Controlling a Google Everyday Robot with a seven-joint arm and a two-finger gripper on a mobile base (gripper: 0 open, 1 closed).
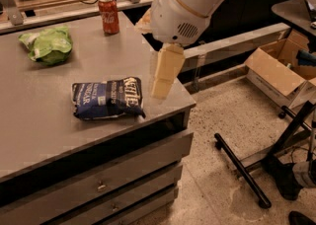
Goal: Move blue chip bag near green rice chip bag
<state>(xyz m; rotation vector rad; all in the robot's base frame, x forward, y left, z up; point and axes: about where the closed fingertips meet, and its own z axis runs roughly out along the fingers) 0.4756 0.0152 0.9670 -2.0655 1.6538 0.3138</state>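
Note:
The blue chip bag (pixel 107 99) lies flat on the grey table (pixel 44 130), near its front right corner, with its white lettering facing up. The green rice chip bag (pixel 49 45) lies crumpled at the table's far left, well apart from the blue bag. My gripper (pixel 161 89) hangs from the white arm (pixel 190 2) over the table's right edge, just right of the blue bag and well above the tabletop. It holds nothing that I can see.
A red soda can (pixel 108 15) stands at the table's back, right of the green bag. Drawers (pixel 113 182) sit under the table. A cardboard box (pixel 276 71) and a black stand (pixel 247 169) are on the floor to the right.

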